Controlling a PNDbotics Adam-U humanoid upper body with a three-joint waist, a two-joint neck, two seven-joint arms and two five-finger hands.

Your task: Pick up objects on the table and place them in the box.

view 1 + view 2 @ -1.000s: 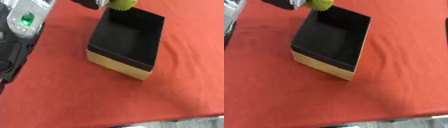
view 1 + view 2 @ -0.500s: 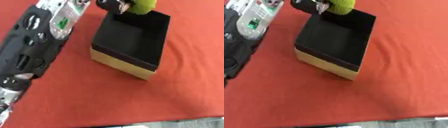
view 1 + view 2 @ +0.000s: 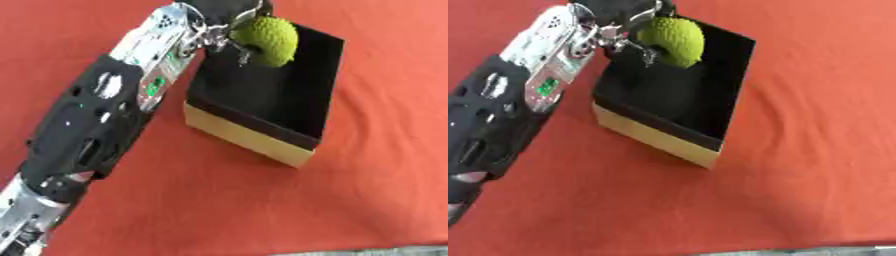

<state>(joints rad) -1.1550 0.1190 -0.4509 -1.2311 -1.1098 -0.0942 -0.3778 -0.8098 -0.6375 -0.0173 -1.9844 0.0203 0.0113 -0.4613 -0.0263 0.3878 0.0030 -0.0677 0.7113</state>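
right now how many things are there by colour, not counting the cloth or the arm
green bumpy fruit, held by the left hand over the box: 1
black box with tan sides: 1
total: 2

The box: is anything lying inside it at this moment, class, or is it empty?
Empty, as far as shows: the box has a bare dark floor. The green bumpy ball is held over it by the left hand.

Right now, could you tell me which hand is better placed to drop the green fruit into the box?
Left. The left hand already holds the bumpy green fruit over the open black-lined box, so it need only release. The right hand shows in neither view.
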